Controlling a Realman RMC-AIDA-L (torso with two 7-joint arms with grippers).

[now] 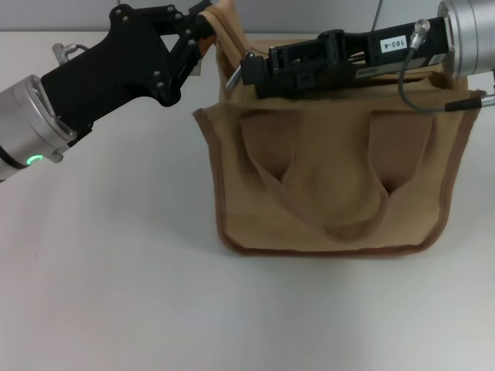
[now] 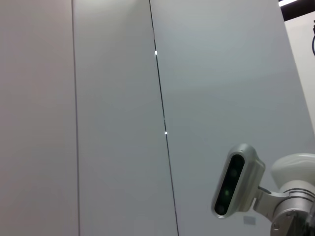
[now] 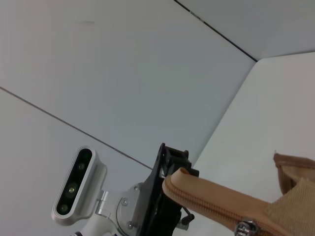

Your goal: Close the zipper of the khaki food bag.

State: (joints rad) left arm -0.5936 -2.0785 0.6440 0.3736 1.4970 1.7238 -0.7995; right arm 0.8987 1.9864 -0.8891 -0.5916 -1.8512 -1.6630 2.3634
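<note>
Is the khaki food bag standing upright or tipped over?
Upright: the khaki food bag stands on its base, handles hanging down its front, zippered top uppermost.

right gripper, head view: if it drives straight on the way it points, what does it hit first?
Likely the left gripper. The right gripper points along the bag top toward the zipper end tab that the left one pinches. Depth is unclear.

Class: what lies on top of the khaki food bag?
The right gripper stretches across the khaki food bag; the left gripper pinches its end tab. The arm hides most of the zipper.
</note>
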